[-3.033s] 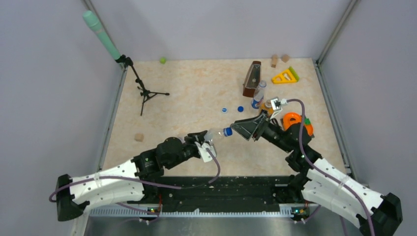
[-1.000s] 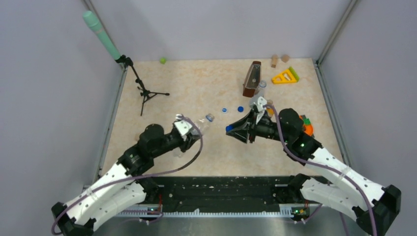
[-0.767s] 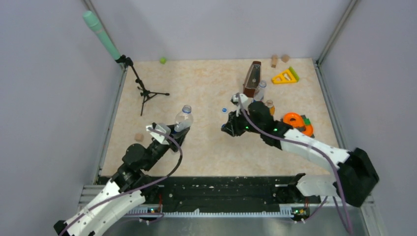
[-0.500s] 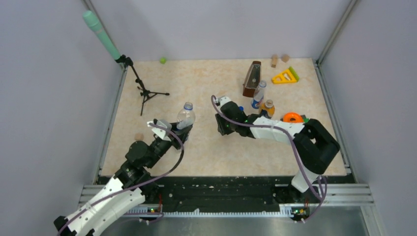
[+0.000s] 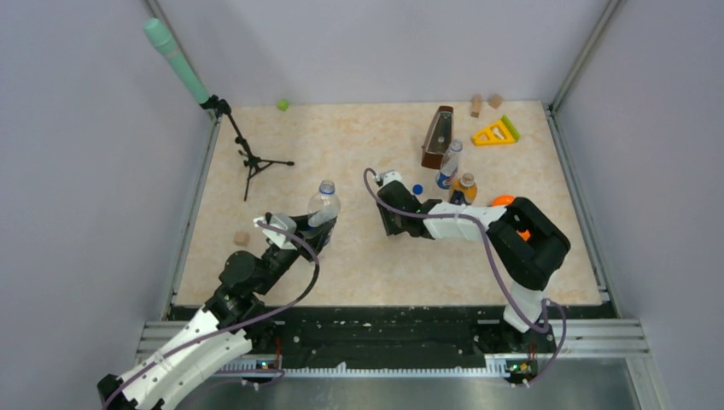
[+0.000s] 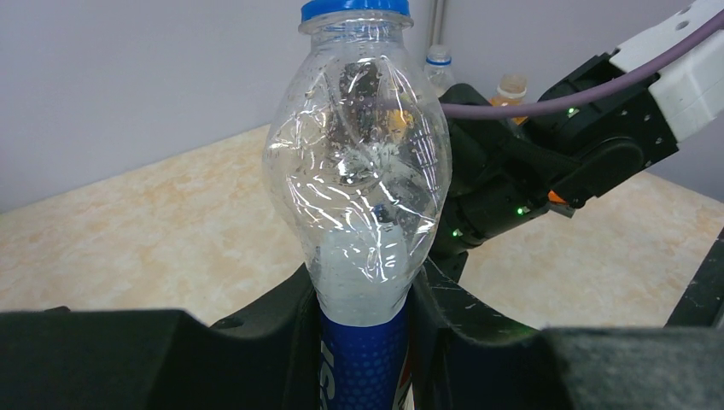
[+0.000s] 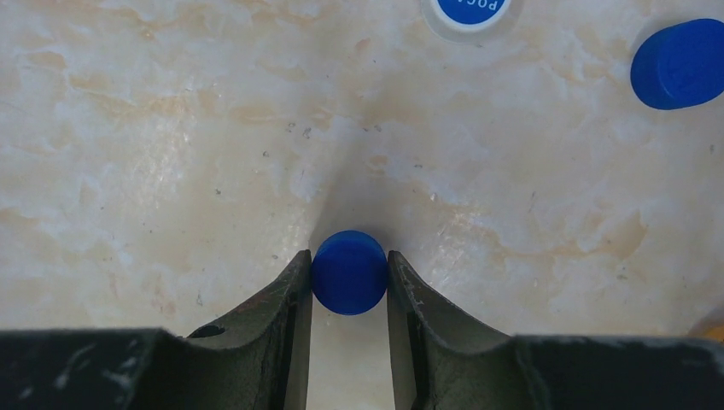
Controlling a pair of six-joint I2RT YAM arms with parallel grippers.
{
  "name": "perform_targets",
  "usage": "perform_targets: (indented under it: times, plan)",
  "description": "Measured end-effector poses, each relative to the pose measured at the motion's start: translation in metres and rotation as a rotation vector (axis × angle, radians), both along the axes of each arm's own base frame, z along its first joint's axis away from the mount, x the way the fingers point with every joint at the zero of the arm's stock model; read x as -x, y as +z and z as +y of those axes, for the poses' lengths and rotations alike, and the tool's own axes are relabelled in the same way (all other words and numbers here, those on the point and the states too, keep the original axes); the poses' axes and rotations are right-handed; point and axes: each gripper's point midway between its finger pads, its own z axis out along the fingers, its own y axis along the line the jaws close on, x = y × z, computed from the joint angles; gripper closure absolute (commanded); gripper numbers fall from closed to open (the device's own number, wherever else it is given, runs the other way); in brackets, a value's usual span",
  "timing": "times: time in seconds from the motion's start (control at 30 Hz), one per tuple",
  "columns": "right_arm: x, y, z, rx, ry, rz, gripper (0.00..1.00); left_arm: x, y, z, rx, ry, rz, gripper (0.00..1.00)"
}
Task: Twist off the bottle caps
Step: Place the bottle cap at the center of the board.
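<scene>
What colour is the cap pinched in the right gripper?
Solid dark blue. The cap shows best in the right wrist view.

In the right wrist view the top edge cuts the pale-rimmed cap (image 7: 468, 10), and the right edge cuts a loose dark blue cap (image 7: 680, 64). From above, the right gripper (image 5: 393, 224) hides its own fingertips and the pinched cap (image 7: 348, 273). In the left wrist view the clear bottle (image 6: 363, 179) has its blue top cropped, so cap or ring cannot be told. The left gripper (image 6: 363, 342) and the bottom edge hide the bottle's lower part.
</scene>
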Motion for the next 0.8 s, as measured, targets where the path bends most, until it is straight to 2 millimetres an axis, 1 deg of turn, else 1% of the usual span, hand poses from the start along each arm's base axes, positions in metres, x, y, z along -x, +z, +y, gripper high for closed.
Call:
perform_targets:
  times: [0.03,0.07,0.13,0.17,0.23,0.3,0.37,0.47,0.53,0.6,0.7,0.73,0.8]
  plan:
    - [0.0,-0.003,0.0,0.001,-0.002,0.006,0.7,0.001,0.002,0.0,0.005,-0.003,-0.007,1.0]
    - [0.0,-0.004,0.0,0.0,-0.002,0.009,0.67,0.001,0.005,0.0,0.01,-0.005,-0.015,1.0]
    - [0.0,-0.004,0.0,-0.005,-0.002,0.011,0.54,0.002,0.007,0.0,0.015,-0.008,-0.023,1.0]
    - [-0.001,-0.003,0.001,-0.012,-0.005,0.01,0.53,0.002,0.007,-0.001,0.014,-0.011,-0.025,1.0]
    - [-0.002,-0.002,0.0,-0.015,-0.007,0.011,0.46,0.003,0.007,-0.002,0.012,-0.021,-0.029,1.0]
    - [-0.001,0.004,0.001,-0.024,-0.004,0.007,0.45,0.005,0.007,-0.004,0.01,-0.033,-0.033,1.0]
    - [0.0,0.02,0.002,-0.049,0.0,-0.012,0.44,0.005,0.005,-0.005,0.006,-0.04,-0.035,1.0]
    - [0.0,0.06,0.003,-0.122,0.001,-0.073,0.45,0.006,0.002,-0.006,-0.013,-0.048,-0.045,1.0]
    - [0.005,0.093,0.0,-0.196,0.003,-0.128,0.45,0.005,0.0,-0.008,-0.032,-0.056,-0.051,1.0]
    - [0.016,0.13,-0.007,-0.288,0.012,-0.186,0.45,0.005,-0.003,-0.01,-0.051,-0.062,-0.056,1.0]
    - [0.038,0.185,-0.012,-0.457,0.062,-0.269,0.45,0.004,-0.011,-0.016,-0.088,-0.082,-0.057,1.0]
    - [0.049,0.21,-0.012,-0.537,0.094,-0.308,0.44,0.003,-0.014,-0.017,-0.098,-0.089,-0.054,1.0]
    - [0.064,0.242,-0.012,-0.651,0.147,-0.354,0.45,0.003,-0.021,-0.022,-0.124,-0.106,-0.046,1.0]
